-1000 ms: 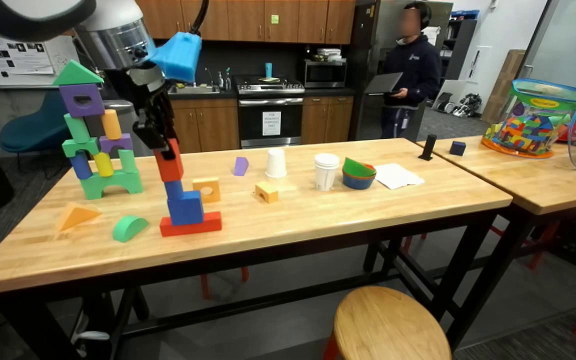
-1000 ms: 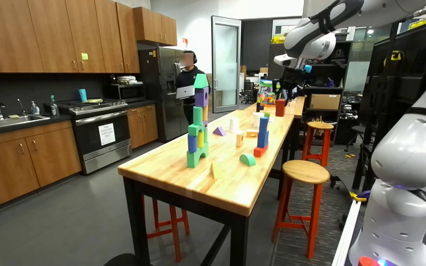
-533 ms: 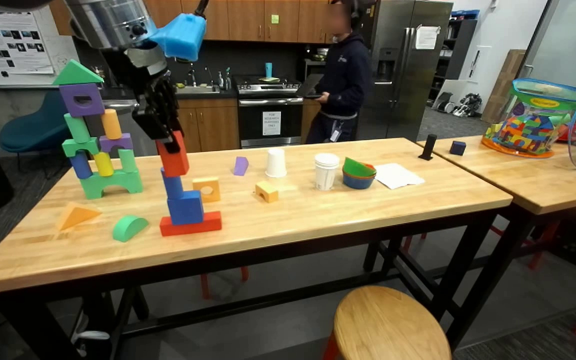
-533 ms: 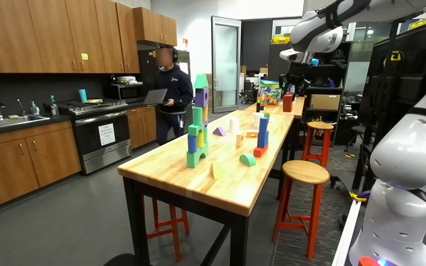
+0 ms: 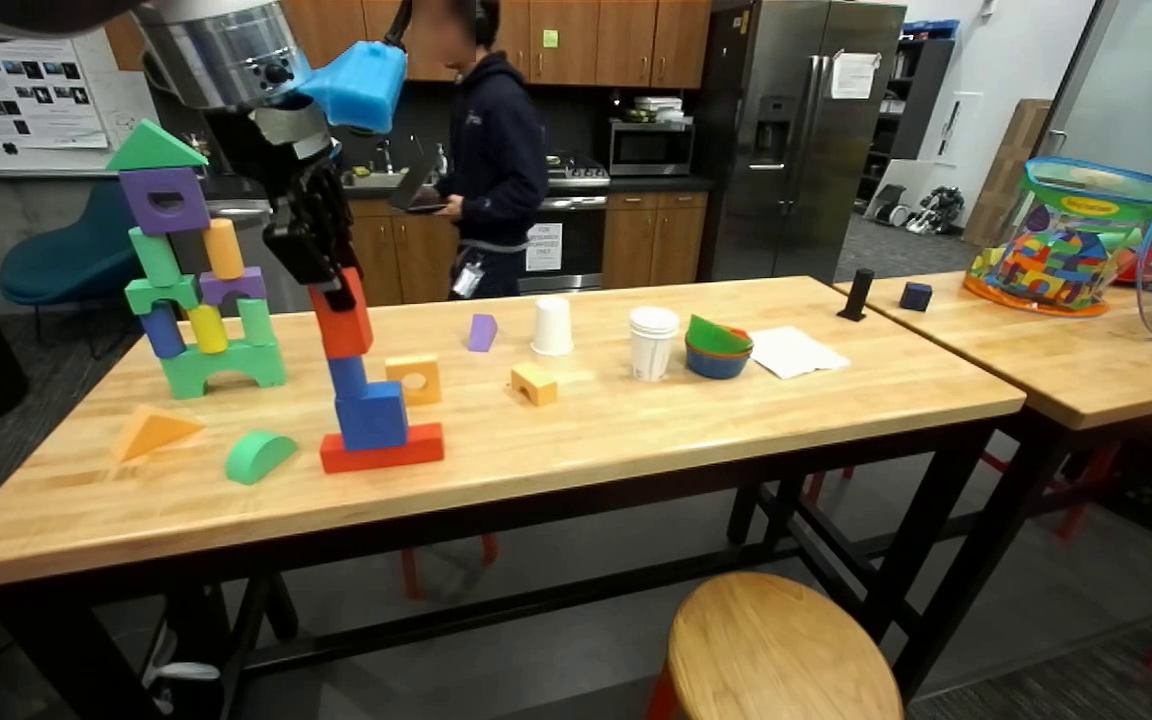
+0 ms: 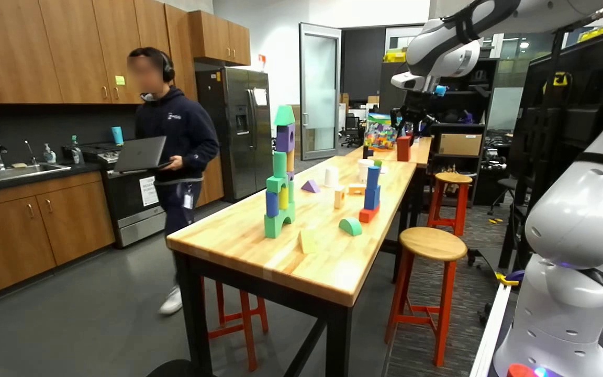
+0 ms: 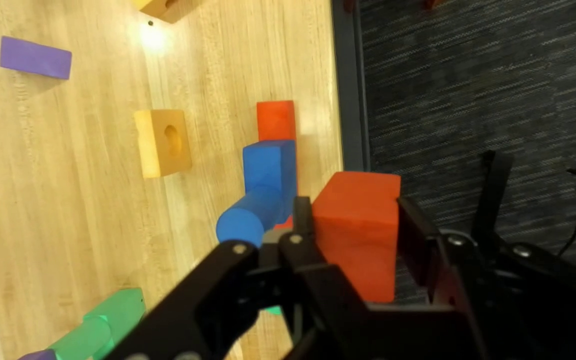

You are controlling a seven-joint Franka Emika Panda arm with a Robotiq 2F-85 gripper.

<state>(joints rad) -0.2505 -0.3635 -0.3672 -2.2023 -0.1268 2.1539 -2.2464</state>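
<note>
inspecting gripper (image 7: 353,207), found it closed on red block (image 7: 359,237); judged low sideways swing liable to topple blue cylinder (image 7: 242,224).

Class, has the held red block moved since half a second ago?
Yes, slightly: in an exterior view, the held red block appears lower, hiding more of the unmoved blue cylinder.

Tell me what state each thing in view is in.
Red rectangular block: held aloft
Black two-finger gripper: shut on that block
Blue cylindrical block: upright
Single white cup: upside down
Grey laptop: open
Frosted glass door: open
Black oven: shut
Brown wooden cabinets: shut
Dark metal refrigerator: shut
</note>
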